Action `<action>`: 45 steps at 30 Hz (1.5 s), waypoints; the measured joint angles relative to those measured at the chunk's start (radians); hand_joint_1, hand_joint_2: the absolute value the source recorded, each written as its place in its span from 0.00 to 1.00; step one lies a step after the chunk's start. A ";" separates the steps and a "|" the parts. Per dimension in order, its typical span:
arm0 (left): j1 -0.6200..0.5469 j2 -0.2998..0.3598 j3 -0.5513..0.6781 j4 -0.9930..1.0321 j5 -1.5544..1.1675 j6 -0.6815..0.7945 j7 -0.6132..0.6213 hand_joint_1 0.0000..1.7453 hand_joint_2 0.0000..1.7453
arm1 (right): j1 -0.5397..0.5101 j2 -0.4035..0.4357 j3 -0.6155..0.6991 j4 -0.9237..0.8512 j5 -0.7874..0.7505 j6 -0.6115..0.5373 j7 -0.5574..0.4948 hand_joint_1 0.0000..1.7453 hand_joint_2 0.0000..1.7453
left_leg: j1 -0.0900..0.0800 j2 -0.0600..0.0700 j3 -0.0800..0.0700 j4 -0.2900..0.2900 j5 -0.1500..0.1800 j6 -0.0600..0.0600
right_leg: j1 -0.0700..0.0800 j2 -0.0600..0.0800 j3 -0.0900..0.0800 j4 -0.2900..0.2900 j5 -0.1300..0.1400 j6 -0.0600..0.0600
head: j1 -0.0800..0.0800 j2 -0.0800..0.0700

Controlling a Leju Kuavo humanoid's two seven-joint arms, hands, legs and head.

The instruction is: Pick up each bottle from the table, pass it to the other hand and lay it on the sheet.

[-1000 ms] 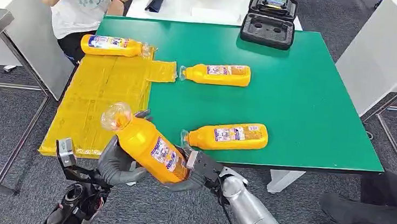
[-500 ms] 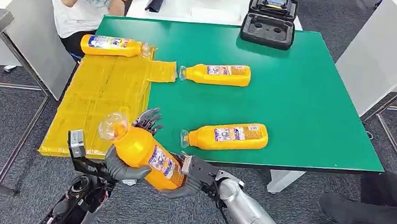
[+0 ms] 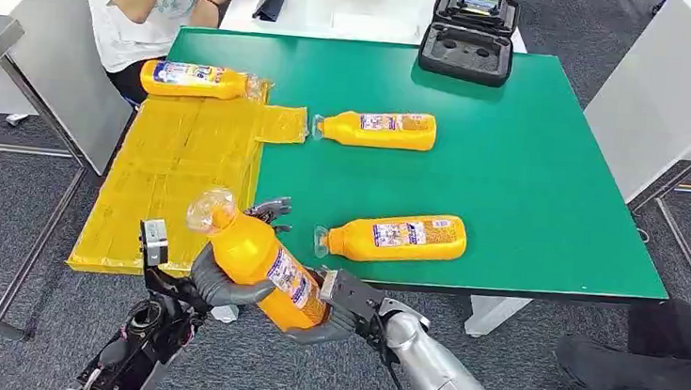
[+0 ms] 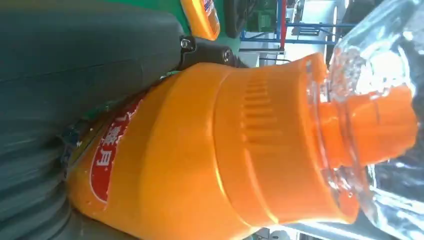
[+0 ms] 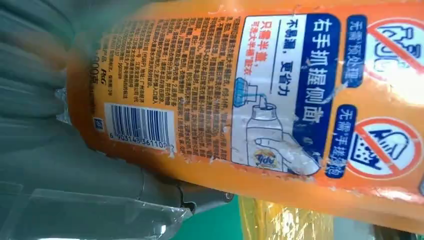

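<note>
While the handover hung off the near edge: every other thing lay flat and waited.
Counter: its green top carried two bottles well within reach, so each could be lifted from the side.
Sheet: yellow, spread over the counter's left end and overhanging its edge; it was the drop zone, which is why the exchange took place just off its near corner.
Case: black, open, parked at the far edge, well apart from the work.
Person: seated beyond the far left corner, touching nothing on the counter.
Held bottle: orange, tilted with its clear cap toward the sheet, off the counter's near edge; the slant left the base end free for one hand and the shoulder for the other.
Right robot hand: wrapped round the label end from below, bearing the weight until the pass is safe.
Left robot hand: curled under the shoulder, dark fingers rising behind; how firmly it gripped I cannot tell.
Far bottle: already lying on the sheet's far end.
Middle bottle: on the green, cap just beside the sheet's tab.
Near bottle: on the green, near the front edge.
</note>
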 measured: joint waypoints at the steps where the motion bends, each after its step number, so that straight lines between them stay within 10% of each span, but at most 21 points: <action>1: -0.002 0.000 0.000 0.006 0.000 0.000 0.000 1.00 1.00 | -0.001 0.000 0.000 0.002 0.000 -0.001 0.000 0.80 1.00 | 0.000 0.000 0.000 0.000 0.000 0.000 | 0.000 0.000 0.000 0.000 0.000 0.000 | 0.000 0.000; 7: -0.026 0.000 -0.007 0.049 0.016 -0.043 -0.012 1.00 1.00 | -0.001 0.000 0.007 0.006 -0.006 -0.014 0.000 0.77 1.00 | 0.000 0.000 0.000 0.000 0.000 0.000 | 0.000 0.000 0.000 0.000 0.000 0.000 | 0.000 0.000; 10: -0.032 0.000 -0.006 0.062 0.034 -0.064 -0.014 1.00 1.00 | 0.000 0.000 0.010 0.008 -0.003 -0.031 0.000 0.50 1.00 | 0.000 0.000 0.000 0.000 0.000 0.000 | 0.000 0.000 0.000 0.000 0.000 0.000 | 0.000 0.000; 11: -0.033 0.000 -0.006 0.066 0.039 -0.071 -0.015 1.00 1.00 | 0.000 0.000 0.013 0.010 -0.002 -0.036 0.000 0.21 1.00 | 0.000 0.000 0.000 0.000 0.000 0.000 | 0.000 0.000 0.000 0.000 0.000 0.000 | 0.000 0.000; 16: -0.037 0.000 -0.009 0.080 0.042 -0.079 -0.014 1.00 1.00 | 0.000 0.000 0.020 0.019 0.002 -0.055 0.001 0.21 1.00 | 0.000 0.000 0.000 0.000 0.000 0.000 | 0.000 0.000 0.000 0.000 0.000 0.000 | 0.000 0.000; 17: -0.037 0.000 -0.011 0.082 0.042 -0.081 -0.012 1.00 1.00 | 0.000 0.001 0.021 0.021 0.003 -0.056 0.002 0.00 1.00 | 0.000 0.000 0.000 0.000 0.000 0.000 | 0.000 0.000 0.000 0.000 0.000 0.000 | 0.000 0.000; 19: -0.038 0.000 -0.015 0.085 0.042 -0.082 -0.011 1.00 1.00 | 0.001 0.001 0.024 0.025 0.003 -0.058 0.002 0.00 1.00 | 0.000 0.000 0.000 0.000 0.000 0.000 | 0.000 0.000 0.000 0.000 0.000 0.000 | 0.000 0.000; 20: -0.038 0.000 -0.016 0.087 0.042 -0.084 -0.010 1.00 1.00 | 0.001 0.001 0.025 0.027 0.004 -0.059 0.002 0.00 0.00 | 0.000 0.000 0.000 0.000 0.000 0.000 | 0.000 0.000 0.000 0.000 0.000 0.000 | 0.000 0.000; 45: -0.044 0.024 0.015 0.064 -0.021 0.096 0.000 1.00 1.00 | 0.021 -0.011 -0.041 -0.072 -0.096 -0.018 0.002 0.00 0.00 | 0.000 0.000 0.000 0.000 0.000 0.000 | 0.000 0.000 0.000 0.000 0.000 0.000 | 0.000 0.000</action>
